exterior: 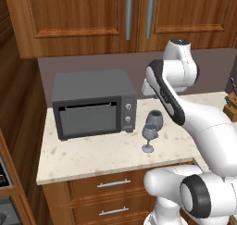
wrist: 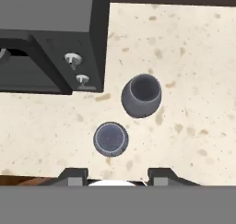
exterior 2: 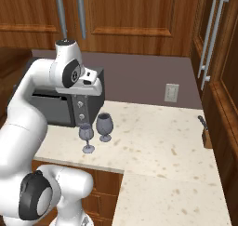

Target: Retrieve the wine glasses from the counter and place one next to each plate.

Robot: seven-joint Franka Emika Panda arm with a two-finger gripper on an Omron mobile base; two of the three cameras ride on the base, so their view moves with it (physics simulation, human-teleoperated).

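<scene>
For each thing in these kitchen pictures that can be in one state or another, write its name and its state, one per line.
dark grey wine glass: upright on the counter, not held
slimmer bluish wine glass: upright, nearer the counter edge, not held
toaster oven: door shut
gripper: open, above the glasses, holding nothing
drawers: shut

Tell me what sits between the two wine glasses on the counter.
Nothing: in the hand view only bare counter separates the dark glass from the slimmer bluish glass.

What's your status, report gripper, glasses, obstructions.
Gripper open, empty, poised above the glasses. Slim bluish glass and dark wide glass both upright on counter, apart. Toaster oven close beside them.
</scene>
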